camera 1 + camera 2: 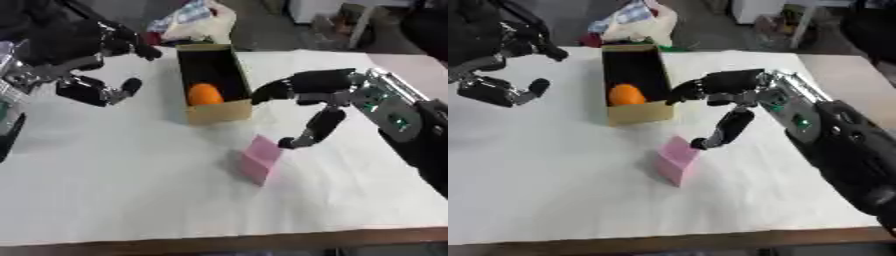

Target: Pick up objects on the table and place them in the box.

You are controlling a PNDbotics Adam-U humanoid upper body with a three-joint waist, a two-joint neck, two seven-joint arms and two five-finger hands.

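My right hand (319,95) hangs released, fingers spread, thumb tip just above the pink block (260,159); the box (213,112) sits beside my fingertips.

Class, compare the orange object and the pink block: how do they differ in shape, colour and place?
The orange object is rounded; the pink block has flat faces and edges. The orange object lies inside the cardboard box; the pink block stands on the white table, just under the right hand. Both are small and unheld.
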